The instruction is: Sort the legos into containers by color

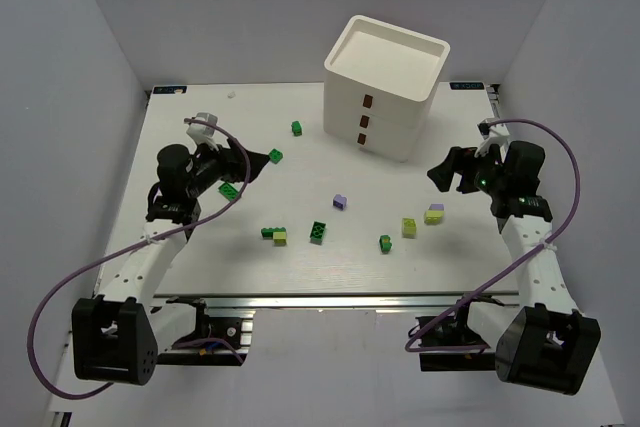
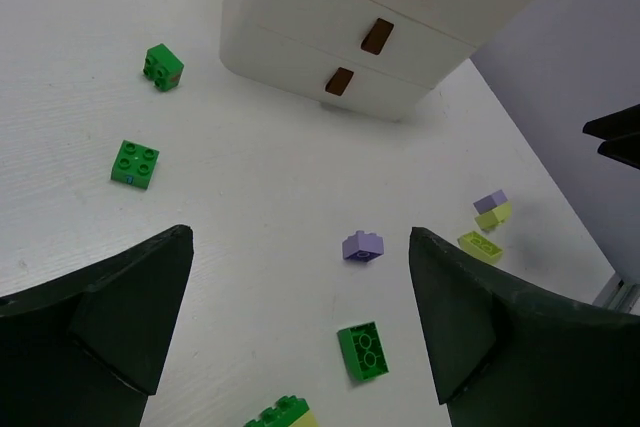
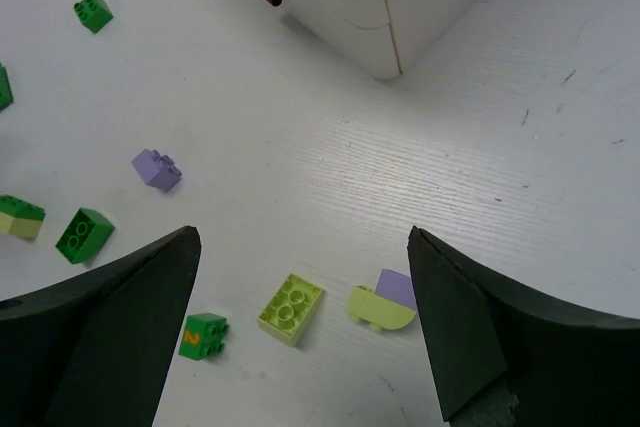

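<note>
Top external view: the containers [image 1: 385,97] stand at the far edge of the worktop [image 1: 300,277], right of centre, all three drawers shut. The legos [image 1: 340,202] lie scattered over the middle and toward the near edge. Both the left gripper [image 2: 298,247] and the right gripper [image 3: 302,242] hover with fingers spread, holding nothing. I think a drawer should first be pulled by its brown handle [image 2: 378,36]. Then descend straight over the lime brick [image 3: 291,308] and close on its flat sides.
</note>
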`<action>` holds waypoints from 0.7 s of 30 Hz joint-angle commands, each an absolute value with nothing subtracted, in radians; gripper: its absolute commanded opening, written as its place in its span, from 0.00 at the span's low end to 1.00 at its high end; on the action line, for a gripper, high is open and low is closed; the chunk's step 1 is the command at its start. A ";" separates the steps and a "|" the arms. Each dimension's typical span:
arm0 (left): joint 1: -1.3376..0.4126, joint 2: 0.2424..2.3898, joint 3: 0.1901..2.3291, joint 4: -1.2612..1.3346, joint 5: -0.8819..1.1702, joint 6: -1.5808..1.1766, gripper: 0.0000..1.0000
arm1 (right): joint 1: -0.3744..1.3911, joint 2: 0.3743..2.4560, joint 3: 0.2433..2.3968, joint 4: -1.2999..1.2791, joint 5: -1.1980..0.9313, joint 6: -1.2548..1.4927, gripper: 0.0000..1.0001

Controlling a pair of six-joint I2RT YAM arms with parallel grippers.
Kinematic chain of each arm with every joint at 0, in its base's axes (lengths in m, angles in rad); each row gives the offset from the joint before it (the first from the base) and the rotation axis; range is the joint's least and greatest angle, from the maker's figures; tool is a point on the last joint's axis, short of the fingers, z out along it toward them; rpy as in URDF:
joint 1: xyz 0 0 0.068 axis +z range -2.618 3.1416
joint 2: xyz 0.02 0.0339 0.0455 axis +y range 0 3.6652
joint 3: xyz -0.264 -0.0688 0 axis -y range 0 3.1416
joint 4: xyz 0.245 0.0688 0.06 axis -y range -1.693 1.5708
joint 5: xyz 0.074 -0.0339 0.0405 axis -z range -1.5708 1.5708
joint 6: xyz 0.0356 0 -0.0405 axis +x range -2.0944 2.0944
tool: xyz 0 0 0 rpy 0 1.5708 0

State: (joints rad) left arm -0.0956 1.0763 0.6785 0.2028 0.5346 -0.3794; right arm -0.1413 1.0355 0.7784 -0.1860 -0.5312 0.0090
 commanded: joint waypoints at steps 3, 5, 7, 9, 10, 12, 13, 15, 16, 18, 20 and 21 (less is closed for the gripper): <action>-0.107 1.176 0.736 0.267 0.638 -0.445 0.96 | -0.150 1.031 0.830 -0.221 -0.672 -0.029 0.89; -0.132 1.234 0.791 0.249 0.640 -0.446 0.87 | -0.146 1.029 0.844 -0.236 -0.764 -0.078 0.89; -0.156 1.271 0.848 0.235 0.617 -0.443 0.68 | -0.132 1.034 0.882 -0.276 -0.868 -0.170 0.89; -0.202 1.346 0.894 0.221 0.594 -0.442 0.34 | -0.124 1.057 0.929 -0.329 -0.917 -0.288 0.89; -0.221 1.379 0.923 0.207 0.585 -0.437 0.27 | -0.109 1.072 0.958 -0.363 -0.926 -0.299 0.89; -0.279 1.446 1.023 0.181 0.557 -0.402 0.23 | -0.106 1.106 1.011 -0.393 -0.960 -0.321 0.89; -0.299 1.518 1.060 0.146 0.511 -0.384 0.27 | -0.107 1.118 1.008 -0.376 -0.986 -0.290 0.89; -0.345 1.589 1.161 0.106 0.462 -0.344 0.53 | -0.107 1.152 0.955 -0.247 -1.031 -0.201 0.88; -0.357 1.655 1.192 0.098 0.430 -0.331 0.57 | -0.107 1.166 0.937 -0.218 -1.066 -0.165 0.68; -0.367 1.712 1.244 0.144 0.404 -0.310 0.68 | -0.107 1.209 0.939 -0.238 -1.065 -0.152 0.24; -0.379 1.790 1.259 0.213 0.391 -0.330 0.70 | -0.110 1.233 0.931 -0.238 -1.062 -0.131 0.07; -0.379 1.821 1.272 0.247 0.397 -0.337 0.71 | -0.110 1.236 0.928 -0.229 -1.060 -0.117 0.12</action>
State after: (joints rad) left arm -0.3801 1.7718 1.2354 0.1905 0.4461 -0.3515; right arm -0.1066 1.2236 0.9394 -0.2604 -1.0058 -0.1616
